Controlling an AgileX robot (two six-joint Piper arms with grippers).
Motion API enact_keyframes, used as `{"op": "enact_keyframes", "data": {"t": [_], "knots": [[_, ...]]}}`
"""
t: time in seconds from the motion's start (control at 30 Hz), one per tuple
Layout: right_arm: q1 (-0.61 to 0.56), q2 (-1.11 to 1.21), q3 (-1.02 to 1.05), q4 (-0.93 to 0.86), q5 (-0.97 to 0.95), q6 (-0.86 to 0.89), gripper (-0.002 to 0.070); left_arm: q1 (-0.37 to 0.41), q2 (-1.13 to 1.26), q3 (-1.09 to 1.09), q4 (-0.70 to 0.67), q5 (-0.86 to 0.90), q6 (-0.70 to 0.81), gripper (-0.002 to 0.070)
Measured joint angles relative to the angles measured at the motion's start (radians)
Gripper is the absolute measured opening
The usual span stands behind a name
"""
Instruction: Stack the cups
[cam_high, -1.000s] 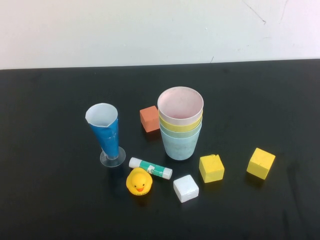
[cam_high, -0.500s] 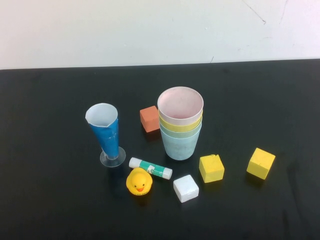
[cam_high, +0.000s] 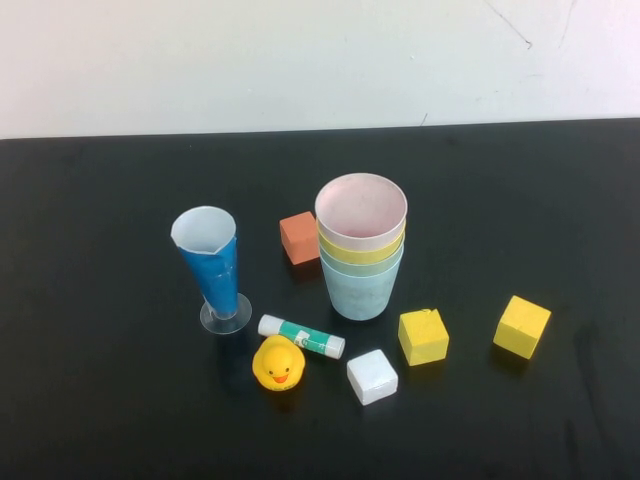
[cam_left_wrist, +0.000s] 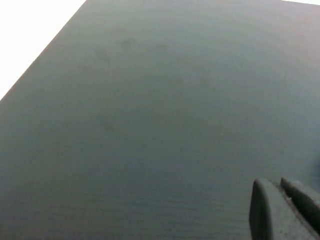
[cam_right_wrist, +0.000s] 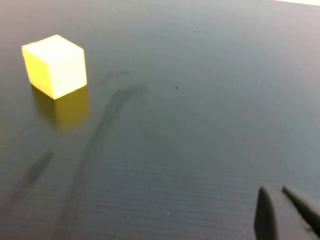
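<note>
Black surface (cam_high: 120, 400) under a white wall. Cups (cam_high: 361, 250) nested in one upright stack at centre, pink on top, light blue at the bottom; stacking looks finished. Left gripper (cam_left_wrist: 282, 210) and right gripper (cam_right_wrist: 285, 215) hang over bare surface, fingers together, empty.

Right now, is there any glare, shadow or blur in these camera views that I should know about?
High view: even light, sharp, cup stack casts little shadow on the black table. Left wrist view: a washed-out white corner, and the shut left gripper is a dark blur. Right wrist view: the yellow block reflects on the table, faint streaky shadows cross it, and the shut right gripper is blurred.
</note>
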Motion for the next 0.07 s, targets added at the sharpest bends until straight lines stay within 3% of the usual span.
{"op": "enact_keyframes", "data": {"t": [0.07], "knots": [[0.0, 0.0, 0.0, 0.0, 0.0, 0.0, -0.0001, 0.0, 0.0, 0.0, 0.0, 0.0, 0.0, -0.0001]]}}
